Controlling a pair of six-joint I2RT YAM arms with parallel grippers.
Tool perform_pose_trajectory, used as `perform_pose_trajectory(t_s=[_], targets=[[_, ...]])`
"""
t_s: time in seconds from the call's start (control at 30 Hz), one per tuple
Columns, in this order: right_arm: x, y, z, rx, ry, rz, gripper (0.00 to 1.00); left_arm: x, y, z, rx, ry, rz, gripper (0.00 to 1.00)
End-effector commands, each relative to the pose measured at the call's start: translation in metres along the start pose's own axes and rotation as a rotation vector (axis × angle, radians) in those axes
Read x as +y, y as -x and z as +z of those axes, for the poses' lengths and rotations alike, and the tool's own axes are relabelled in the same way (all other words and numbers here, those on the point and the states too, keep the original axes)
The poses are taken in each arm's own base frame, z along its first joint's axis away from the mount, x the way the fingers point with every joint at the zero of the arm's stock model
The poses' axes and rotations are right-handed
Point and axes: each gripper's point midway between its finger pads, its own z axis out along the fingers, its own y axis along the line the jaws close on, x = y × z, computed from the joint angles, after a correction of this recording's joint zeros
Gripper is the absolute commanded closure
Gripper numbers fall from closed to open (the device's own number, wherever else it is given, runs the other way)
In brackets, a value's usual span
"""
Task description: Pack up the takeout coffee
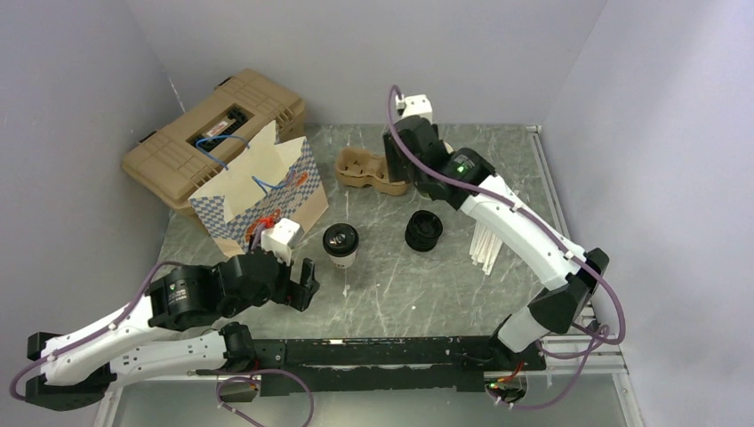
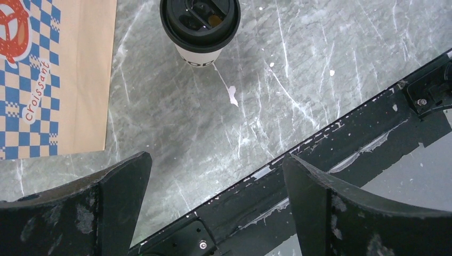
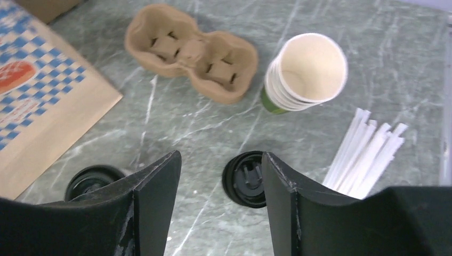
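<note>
Near the table's (image 1: pixel 400 294) middle, beside the paper bag (image 1: pixel 258 191), the takeout coffee (image 1: pixel 340 244) stands upright, straight ahead of the nearer left gripper (image 2: pixel 216 161), its jaws wide apart and empty. The right gripper (image 3: pixel 221 160), jaws apart and empty, hangs by the far edge.

Beyond the right claw (image 3: pixel 219 160) lies a cardboard cup carrier (image 3: pixel 192 50); stacked lidless cups (image 3: pixel 306 74) ahead-right; white straws (image 3: pixel 365 154) farther right; black lids (image 3: pixel 242 178) beneath.
</note>
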Motion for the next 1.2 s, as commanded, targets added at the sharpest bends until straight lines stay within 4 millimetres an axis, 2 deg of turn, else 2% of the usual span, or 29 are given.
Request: perform_pose_trajectory(t_s=[0.0,0.1,0.23,0.47,0.73,1.17], targets=[[-0.029,0.022,0.0,-0.006,-0.025,-0.035,0.42,-0.008,0.017,-0.008,-0.076,-0.062,-0.001,0.01],[-0.043,0.027,0.013,0.016,-0.039,-0.026,0.48,-0.006,0.018,-0.011,-0.088,-0.064,-0.008,0.01],[-0.055,0.03,0.03,0.048,-0.047,-0.009,0.5,-0.006,0.019,-0.013,-0.107,-0.081,-0.013,0.01],[-0.064,0.019,0.069,0.129,-0.018,0.025,0.53,-0.005,0.018,-0.012,-0.098,-0.073,-0.011,0.01],[-0.078,0.014,0.102,0.169,-0.048,0.064,0.56,-0.007,0.016,-0.01,-0.083,-0.07,-0.004,0.01],[-0.081,-0.005,0.133,0.243,-0.043,0.074,0.62,-0.006,0.014,-0.007,-0.07,-0.055,0.004,0.01]])
